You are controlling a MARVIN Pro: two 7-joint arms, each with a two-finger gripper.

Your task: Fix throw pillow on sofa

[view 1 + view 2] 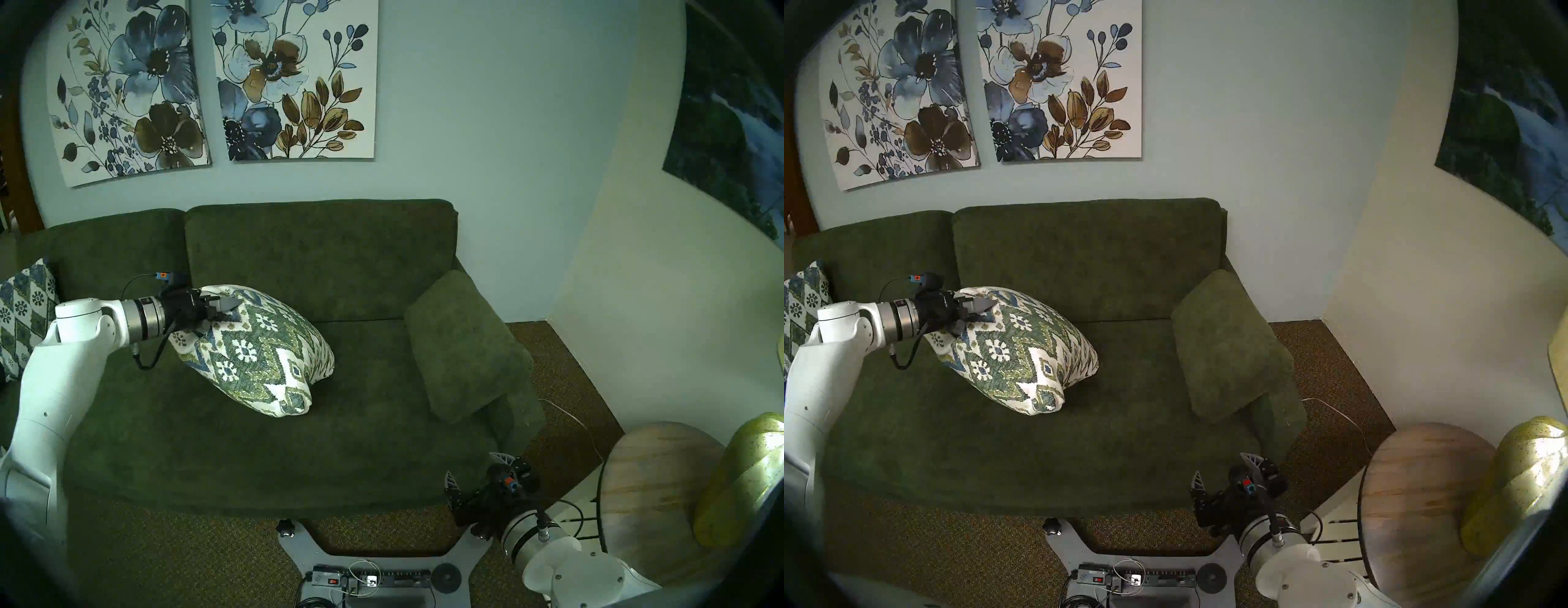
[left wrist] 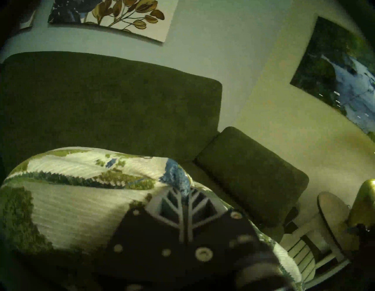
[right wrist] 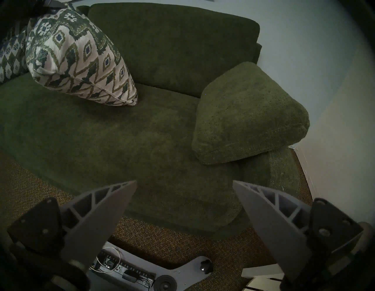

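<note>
The left gripper (image 1: 225, 309) has its jaws closed on the upper left corner of the throw pillow (image 1: 259, 352), pinching a fold of the woven fabric. The pillow hangs tilted from this corner over the middle of the sofa (image 1: 339, 424) seat. Its lower right corner points down to the seat, and I cannot tell if it touches. The right gripper (image 3: 184, 205) waits in front of the sofa edge with its jaws wide apart and nothing between them.

To do this step well, I think the arm should carry the pillow toward the back cushion (image 1: 318, 259) slowly, because a hold on 1 corner lets the plump body swing and turn. It is better to set the bottom edge on the seat first, lean the pillow against the back, and only then release. The fabric could slip from so small a pinch.

The seat is soft dark green fabric, so the pillow will sink a little and stay. Another patterned pillow (image 1: 23, 314) stands at the left end, and a plain arm cushion (image 1: 466, 344) lies at the right. On the wall hang 2 flower paintings (image 1: 212, 80), and a round wooden side table (image 1: 653, 496) stands to the right.
</note>
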